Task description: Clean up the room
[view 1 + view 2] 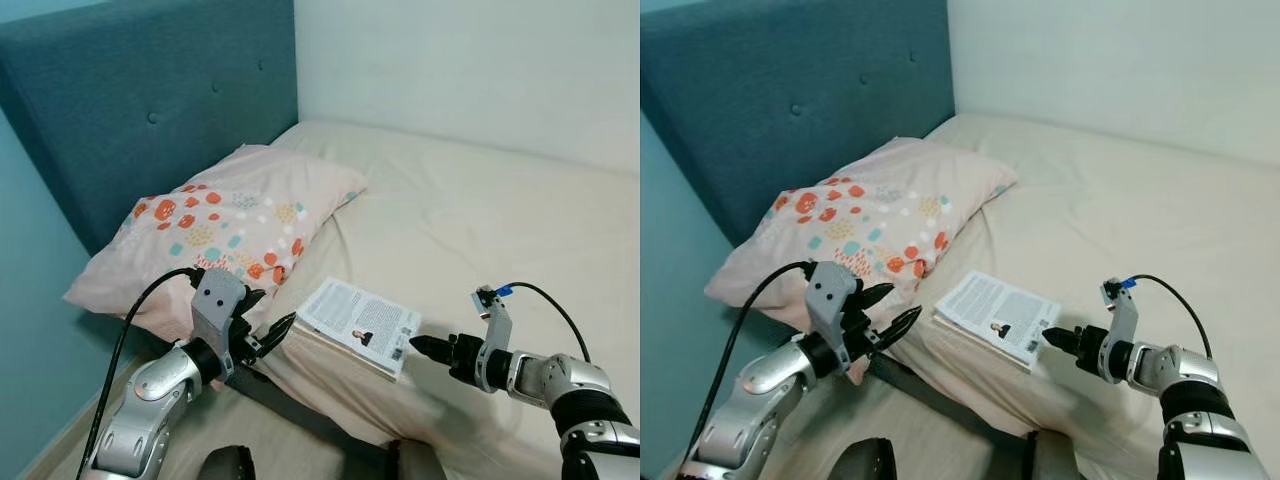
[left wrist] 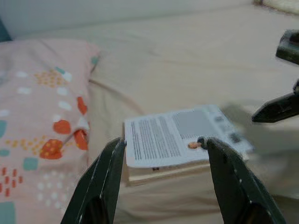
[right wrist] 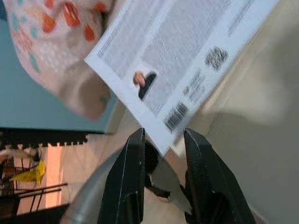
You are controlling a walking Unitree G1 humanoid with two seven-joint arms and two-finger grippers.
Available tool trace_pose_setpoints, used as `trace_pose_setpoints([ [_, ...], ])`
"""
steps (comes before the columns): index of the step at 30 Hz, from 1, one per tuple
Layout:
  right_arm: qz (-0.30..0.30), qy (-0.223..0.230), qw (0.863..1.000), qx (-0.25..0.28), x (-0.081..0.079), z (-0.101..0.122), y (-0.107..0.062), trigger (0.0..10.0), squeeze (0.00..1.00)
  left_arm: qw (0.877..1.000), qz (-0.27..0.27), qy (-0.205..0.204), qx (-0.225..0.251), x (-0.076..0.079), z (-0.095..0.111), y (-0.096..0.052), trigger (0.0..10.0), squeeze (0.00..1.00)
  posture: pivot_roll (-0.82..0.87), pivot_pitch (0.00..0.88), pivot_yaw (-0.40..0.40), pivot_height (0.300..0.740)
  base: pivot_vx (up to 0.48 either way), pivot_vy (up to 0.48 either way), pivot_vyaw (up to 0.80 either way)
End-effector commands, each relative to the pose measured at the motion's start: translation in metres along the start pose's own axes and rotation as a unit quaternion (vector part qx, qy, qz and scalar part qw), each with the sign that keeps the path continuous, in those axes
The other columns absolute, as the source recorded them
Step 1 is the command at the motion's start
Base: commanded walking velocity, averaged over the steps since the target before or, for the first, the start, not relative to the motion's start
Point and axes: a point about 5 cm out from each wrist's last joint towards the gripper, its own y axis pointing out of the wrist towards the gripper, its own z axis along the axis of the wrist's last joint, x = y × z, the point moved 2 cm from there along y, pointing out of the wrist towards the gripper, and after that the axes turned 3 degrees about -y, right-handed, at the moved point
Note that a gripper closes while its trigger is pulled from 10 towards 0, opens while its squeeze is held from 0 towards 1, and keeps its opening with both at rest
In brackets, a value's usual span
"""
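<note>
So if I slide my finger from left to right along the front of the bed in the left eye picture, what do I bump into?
Left gripper → book → right gripper.

A white paperback book lies on the beige-sheeted bed, at the near edge. My left gripper sits at its nine o'clock, my right gripper at three. The spotted pink pillow rests at ten o'clock, before the padded teal headboard.

Home bedroom: bed, pillow, padded headboard
</note>
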Motion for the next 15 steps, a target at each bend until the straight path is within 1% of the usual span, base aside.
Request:
trace_pose_setpoints([
  [1,0.01,-0.001,1.0,-0.009,-0.002,-0.003,-0.004,10.0,0.0,1.0,-0.001,-0.011,-0.007,0.0,-0.005,0.0,10.0,0.0,0.1,0.045,0.009,0.58,0.0,0.0,0.0],
  [2,0.01,-0.001,1.0,-0.009,-0.002,-0.003,-0.004,10.0,0.0,1.0,-0.001,-0.011,-0.007,0.0,-0.005,0.0,10.0,0.0,0.1,0.045,0.009,0.58,0.0,0.0,0.0],
  [3,0.015,-0.009,1.0,-0.015,-0.002,-0.006,-0.01,10.0,0.0,1.0,-0.002,-0.012,-0.007,0.001,-0.006,0.0,10.0,0.0,0.09,0.043,0.007,0.58,0.0,0.0,0.0],
  [4,0.015,-0.009,1.0,-0.015,-0.002,-0.006,-0.01,10.0,0.0,1.0,-0.002,-0.012,-0.007,0.001,-0.006,0.0,10.0,0.0,0.09,0.043,0.007,0.58,0.0,0.0,0.0],
  [5,0.028,-0.021,0.999,-0.006,-0.006,-0.003,-0.015,10.0,0.0,1.0,0.002,-0.013,-0.004,0.0,-0.006,0.0,10.0,0.0,0.09,0.04,0.004,0.58,0.0,0.0,0.0],
  [6,0.028,-0.021,0.999,-0.006,-0.006,-0.003,-0.015,10.0,0.0,1.0,0.002,-0.013,-0.004,0.0,-0.006,0.0,10.0,0.0,0.09,0.04,0.004,0.58,0.0,0.0,0.0],
  [7,0.052,-0.046,0.997,0.032,-0.016,0.01,-0.018,10.0,0.0,1.0,0.02,-0.019,0.002,-0.003,-0.005,0.001,10.0,0.0,0.09,0.034,0.002,0.58,0.0,0.0,0.0],
  [8,0.052,-0.046,0.997,0.032,-0.016,0.01,-0.018,10.0,0.0,1.0,0.02,-0.019,0.002,-0.003,-0.005,0.001,10.0,0.0,0.09,0.034,0.002,0.58,0.0,0.0,0.0],
  [9,0.068,-0.073,0.992,0.071,-0.027,0.023,-0.019,10.0,0.0,0.999,0.041,-0.023,0.008,-0.007,-0.005,0.002,10.0,0.0,0.09,0.028,0.001,0.58,0.0,0.0,0.0],
  [10,0.068,-0.073,0.992,0.071,-0.027,0.023,-0.019,10.0,0.0,0.999,0.041,-0.023,0.008,-0.007,-0.005,0.002,10.0,0.0,0.09,0.028,0.001,0.58,0.0,0.0,0.0],
  [11,0.046,-0.14,0.98,0.134,-0.039,0.042,-0.014,10.0,0.0,0.995,0.093,-0.028,0.006,-0.017,-0.008,0.005,10.0,0.0,0.08,0.021,-0.001,0.58,0.0,0.0,0.0],
  [12,0.046,-0.14,0.98,0.134,-0.039,0.042,-0.014,10.0,0.0,0.995,0.093,-0.028,0.006,-0.017,-0.008,0.005,10.0,0.0,0.08,0.021,-0.001,0.58,0.0,0.0,0.0],
  [13,-0.005,-0.214,0.958,0.189,-0.051,0.056,-0.003,10.0,0.0,0.988,0.147,-0.041,0.004,-0.027,-0.012,0.008,10.0,0.0,0.08,0.009,-0.005,0.58,0.0,0.0,0.0],
  [15,-0.005,-0.214,0.958,0.189,-0.051,0.056,-0.003,10.0,0.0,0.988,0.147,-0.041,0.004,-0.027,-0.012,0.008,10.0,0.0,0.08,0.009,-0.005,0.58,0.0,0.0,0.0],
])
